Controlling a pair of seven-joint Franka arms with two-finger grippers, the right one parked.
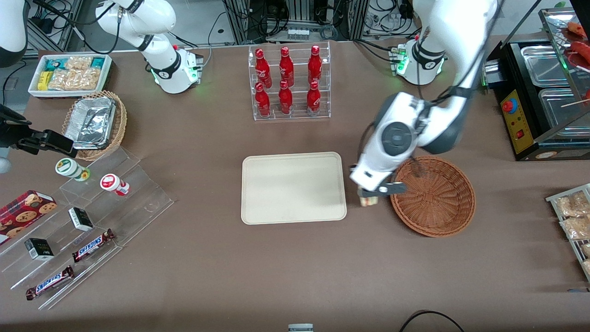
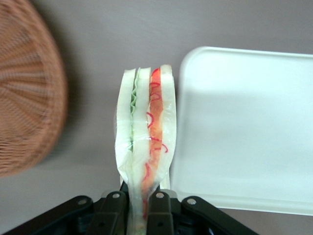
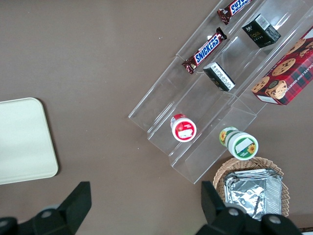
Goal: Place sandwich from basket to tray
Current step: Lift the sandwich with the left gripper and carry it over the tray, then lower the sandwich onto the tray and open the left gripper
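Sandwich [image 2: 146, 142] in hand [image 2: 138, 205] between basket [image 1: 433, 196] and tray [image 1: 293, 188]

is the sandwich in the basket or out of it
Out. The gripper holds the sandwich over bare table between the basket and tray.

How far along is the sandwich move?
Pick is done: the basket looks empty and the pincer is shut on the sandwich. In hand: it hangs over bare table between the basket and the tray. Left: carry it over the tray, which holds nothing yet, lower it, release.
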